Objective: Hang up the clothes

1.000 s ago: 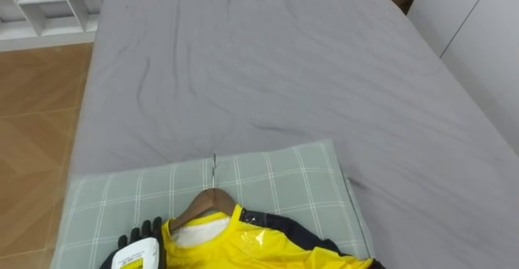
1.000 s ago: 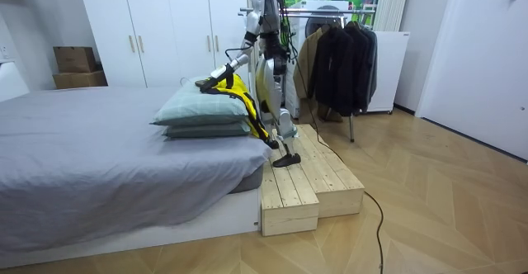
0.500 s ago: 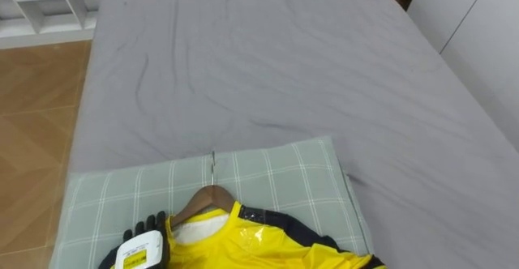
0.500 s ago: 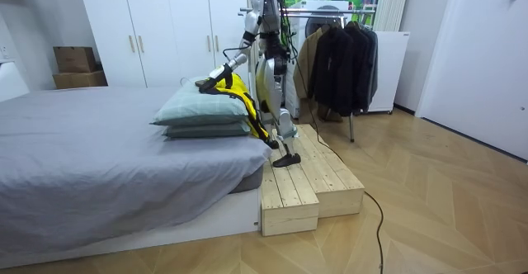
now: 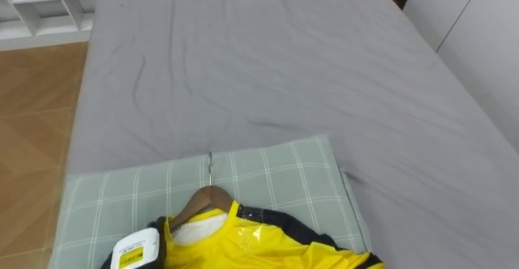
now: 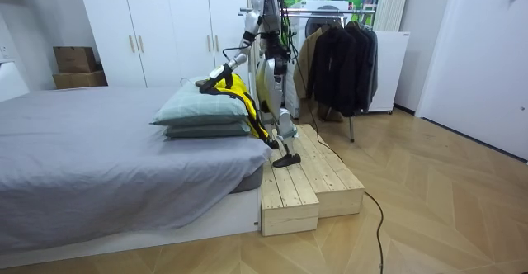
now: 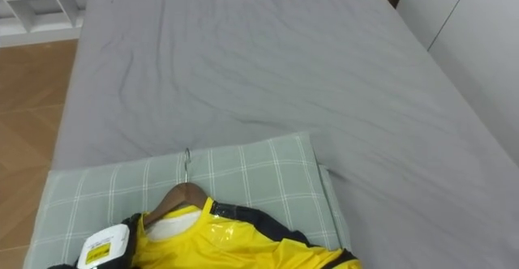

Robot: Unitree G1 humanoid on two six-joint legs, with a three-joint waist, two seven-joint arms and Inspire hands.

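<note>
Yellow jacket (image 5: 259, 245) lies on its wooden hanger (image 5: 199, 200) on the green checked pillow (image 5: 276, 176) at the near end of the bed (image 5: 268, 66). The hanger's wire hook (image 5: 210, 168) points away from me, flat on the pillow. My left hand (image 5: 134, 251) is at the hanger's left end, against the jacket's collar. I cannot tell whether it is closed on the wood or merely resting there. In the room view the jacket's lower part trails off the pillow and down the bed's side, close to my legs. Risks as I judge them: a lift from one end alone would tip the hanger, and the slick jacket could slide off the right arm. The hook may drag on the pillow cover. The trailing hem could catch on the wooden platform (image 6: 309, 175) I stand on as I turn to the clothes rack (image 6: 330, 10) behind me.
</note>
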